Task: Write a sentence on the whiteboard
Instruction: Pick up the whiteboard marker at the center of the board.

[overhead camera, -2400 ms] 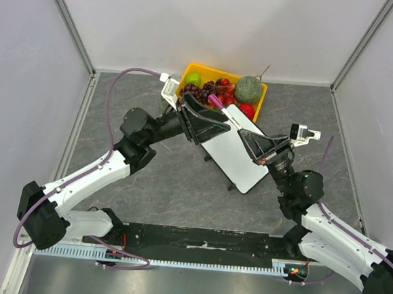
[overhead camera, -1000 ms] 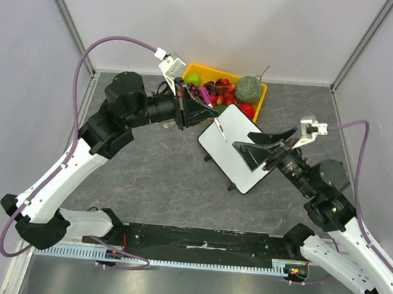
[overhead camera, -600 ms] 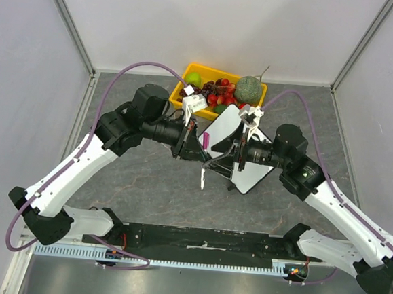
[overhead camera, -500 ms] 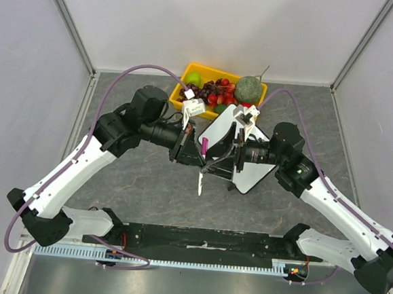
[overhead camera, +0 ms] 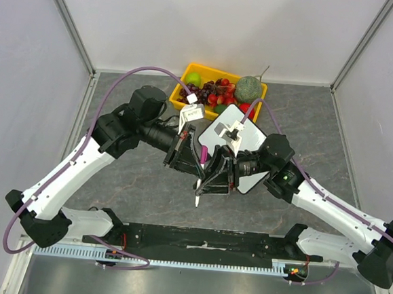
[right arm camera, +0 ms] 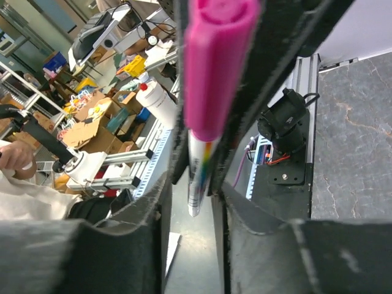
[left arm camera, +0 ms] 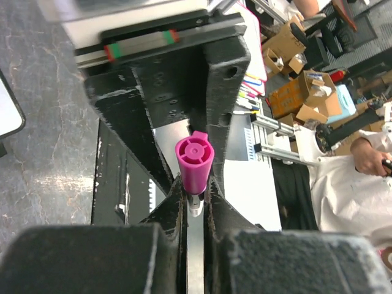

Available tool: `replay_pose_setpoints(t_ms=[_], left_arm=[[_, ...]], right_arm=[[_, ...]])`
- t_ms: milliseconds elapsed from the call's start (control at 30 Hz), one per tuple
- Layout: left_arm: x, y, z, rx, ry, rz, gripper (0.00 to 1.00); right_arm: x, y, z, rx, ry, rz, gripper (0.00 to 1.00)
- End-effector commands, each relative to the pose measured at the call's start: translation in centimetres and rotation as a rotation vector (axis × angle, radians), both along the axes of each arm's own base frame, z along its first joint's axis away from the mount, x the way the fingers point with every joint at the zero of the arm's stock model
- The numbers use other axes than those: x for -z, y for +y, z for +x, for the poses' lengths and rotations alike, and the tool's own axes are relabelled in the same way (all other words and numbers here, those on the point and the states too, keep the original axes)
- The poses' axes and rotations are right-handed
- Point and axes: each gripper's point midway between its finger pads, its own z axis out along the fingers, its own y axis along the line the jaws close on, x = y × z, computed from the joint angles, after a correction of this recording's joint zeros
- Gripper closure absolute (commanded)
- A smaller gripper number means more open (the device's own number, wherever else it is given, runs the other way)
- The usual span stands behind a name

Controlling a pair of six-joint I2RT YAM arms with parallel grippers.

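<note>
Saw left end effector [left arm camera: 193, 199] clamped on marker [overhead camera: 197, 191] at pink-cap end, right end effector [right arm camera: 191, 196] part-open astride barrel, whiteboard [overhead camera: 257, 139] on desk [overhead camera: 145, 197] behind; flagged drop or skewed pull from off-centre closing.

This is a robotics lab. A left arm [overhead camera: 72, 175] and a right arm [overhead camera: 328, 205], both white, are bolted to a black rail [overhead camera: 203, 239] at the near edge of a grey table [overhead camera: 144, 201]. White panels [overhead camera: 18, 72] on aluminium posts [overhead camera: 70, 25] fence the table on three sides, and a purple cable [overhead camera: 131, 72] loops off the left arm. Past the cell lies a cluttered work floor: stacked cardboard boxes [left arm camera: 294, 101], aluminium framing [right arm camera: 122, 160], and someone in a white shirt [left arm camera: 349, 196] close by.
</note>
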Motion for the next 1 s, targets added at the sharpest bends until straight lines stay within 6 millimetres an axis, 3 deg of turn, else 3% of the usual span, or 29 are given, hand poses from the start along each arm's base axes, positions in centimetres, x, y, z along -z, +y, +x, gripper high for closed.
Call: replay_pose_setpoints(t_ms=[0, 167, 200, 267, 333, 367, 467, 500, 567, 767, 967], left_arm=[[-1.0, -0.3, 0.0, 0.048, -0.050, -0.055, 0.98], [-0.4, -0.4, -0.2, 0.063, -0.031, -0.048, 0.98], [-0.3, -0.4, -0.2, 0.064, -0.028, -0.047, 0.98], [-0.2, -0.4, -0.2, 0.065, -0.024, -0.045, 0.98], [-0.1, -0.3, -0.1, 0.057, -0.032, -0.042, 0.97], [-0.1, -0.3, 0.1, 0.038, -0.038, -0.035, 0.90], [0.0, 0.0, 1.4, -0.075, -0.071, -0.004, 0.46], [0.4, 0.2, 2.4, -0.152, -0.088, 0.023, 0.36], [0.7, 0.9, 3.7, -0.262, -0.099, 0.048, 0.24], [1.9, 2.6, 6.4, -0.512, -0.111, 0.054, 0.15], [1.7, 0.4, 5.7, -0.418, -0.055, -0.085, 0.18]], right_arm=[[-0.8, 0.1, -0.3, -0.005, -0.031, 0.025, 0.69], [-1.0, 0.1, 0.3, 0.047, -0.038, 0.023, 0.70], [-1.0, 0.2, 0.5, 0.060, -0.042, 0.022, 0.74], [-1.0, 0.2, 0.6, 0.069, -0.044, 0.025, 1.00], [-0.9, 0.3, 0.9, 0.081, -0.046, 0.019, 1.00], [-0.6, 0.4, 1.2, 0.102, -0.050, 0.008, 1.00], [-0.1, 0.5, 2.7, 0.194, -0.058, -0.028, 1.00], [0.0, 0.5, 3.1, 0.225, -0.057, -0.030, 1.00], [-0.4, 0.3, 3.9, 0.289, -0.057, -0.019, 1.00], [-1.5, -1.1, 7.5, 0.573, 0.003, 0.041, 1.00], [-3.2, -3.3, 9.3, 0.752, 0.129, 0.206, 1.00]])
